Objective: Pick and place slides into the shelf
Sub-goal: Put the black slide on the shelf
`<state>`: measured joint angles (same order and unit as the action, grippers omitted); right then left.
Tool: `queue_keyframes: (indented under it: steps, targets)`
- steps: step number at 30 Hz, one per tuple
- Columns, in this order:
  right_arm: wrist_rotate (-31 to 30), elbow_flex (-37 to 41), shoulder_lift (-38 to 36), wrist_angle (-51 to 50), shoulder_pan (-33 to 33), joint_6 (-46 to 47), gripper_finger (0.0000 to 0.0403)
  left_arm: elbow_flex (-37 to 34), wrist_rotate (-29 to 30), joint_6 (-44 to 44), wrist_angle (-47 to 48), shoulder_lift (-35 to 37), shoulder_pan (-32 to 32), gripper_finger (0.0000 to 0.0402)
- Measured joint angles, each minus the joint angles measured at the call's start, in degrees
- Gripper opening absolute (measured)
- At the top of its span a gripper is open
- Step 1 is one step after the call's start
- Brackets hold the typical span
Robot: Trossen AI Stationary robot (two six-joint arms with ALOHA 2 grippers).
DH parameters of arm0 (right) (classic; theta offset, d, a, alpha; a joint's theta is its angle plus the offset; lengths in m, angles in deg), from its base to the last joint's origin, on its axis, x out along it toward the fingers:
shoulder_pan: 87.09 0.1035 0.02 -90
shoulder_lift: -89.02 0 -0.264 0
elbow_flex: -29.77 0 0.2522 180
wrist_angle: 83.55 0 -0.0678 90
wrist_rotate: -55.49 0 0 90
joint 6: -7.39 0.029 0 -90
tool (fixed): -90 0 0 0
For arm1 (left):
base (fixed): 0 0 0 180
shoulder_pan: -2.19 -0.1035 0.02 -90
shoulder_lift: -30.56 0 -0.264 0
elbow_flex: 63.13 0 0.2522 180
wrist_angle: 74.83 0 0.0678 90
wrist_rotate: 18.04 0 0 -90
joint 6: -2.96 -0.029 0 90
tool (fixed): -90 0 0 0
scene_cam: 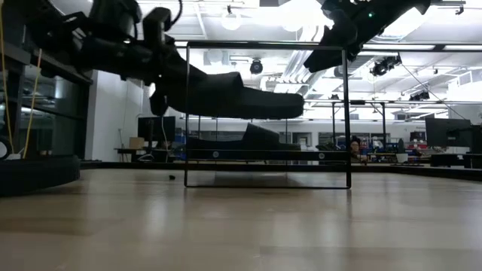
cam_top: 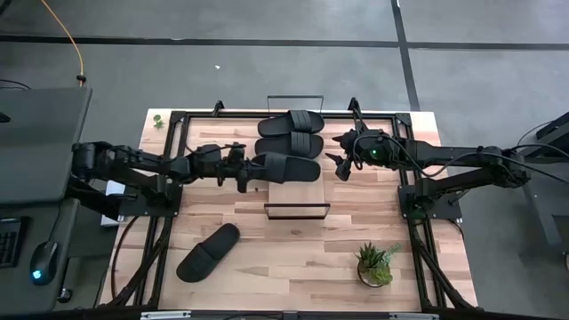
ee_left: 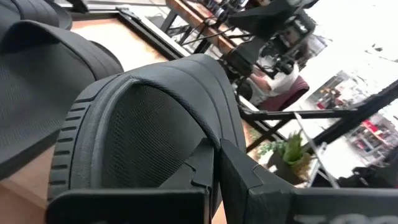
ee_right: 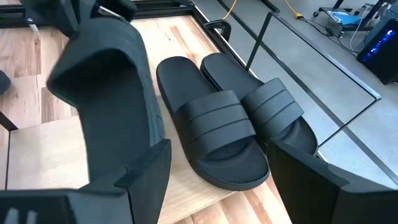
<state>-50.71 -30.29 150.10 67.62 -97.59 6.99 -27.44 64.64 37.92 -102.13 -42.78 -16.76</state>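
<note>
The left gripper (cam_top: 242, 172) is clamping a slide (cam_top: 289, 167), holding it above the shelf (cam_top: 283, 189) beside two shelved slides (cam_top: 290, 133). The right gripper (cam_top: 341, 164) is hovering nearby, jaws wide.

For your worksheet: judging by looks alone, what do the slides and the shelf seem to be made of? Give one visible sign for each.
Slides: likely matte black foam or rubber; moulded ribs on the strap, no shine. Shelf: pale wood board with visible grain; its end rails look like thin black metal wire.
</note>
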Motion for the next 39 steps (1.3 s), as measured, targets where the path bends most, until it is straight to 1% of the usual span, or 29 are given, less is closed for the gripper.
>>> queue_keyframes:
  steps: [4, 9, 13, 18, 28, 31, 34, 39]
  targets:
    - [0.2, 0.0, 0.0, -0.1, 0.0, 0.2, 0.0257, 1.1, 0.4, 0.3, -0.6, -3.7, 0.0, 0.0001]
    - [0.2, 0.0, 0.0, -0.2, 0.0, 0.2, 0.0257, 1.1, -0.5, 3.2, -5.6, -7.2, -0.1, 0.0001]
    - [0.2, 0.0, 0.0, -0.2, 0.0, 0.2, 0.0257, 1.2, -1.1, 4.5, -7.2, -9.4, -0.1, 0.0001]
    - [0.2, 0.0, 0.0, -0.2, 0.0, 0.2, 0.0257, 1.1, 0.2, 4.5, -7.4, -10.9, -0.2, 0.0001]
    - [0.2, 0.0, 0.0, -0.2, 0.0, 0.2, 0.0257, 1.1, 2.5, 4.3, -6.9, -11.1, -0.2, 0.0001]
    - [0.2, 0.0, 0.0, -0.2, 0.0, 0.2, 0.0257, 1.1, 3.1, 4.2, -6.7, -12.3, -0.2, 0.0001]
    - [0.1, 0.0, 0.0, -0.2, 0.0, 0.2, 0.0257, 1.1, 4.3, 4.2, -7.6, -13.9, -0.2, 0.0001]
    - [0.1, 0.0, 0.0, -0.2, 0.0, 0.2, 0.0257, 1.1, 4.4, 4.1, -9.8, -15.1, -0.2, 0.0001]
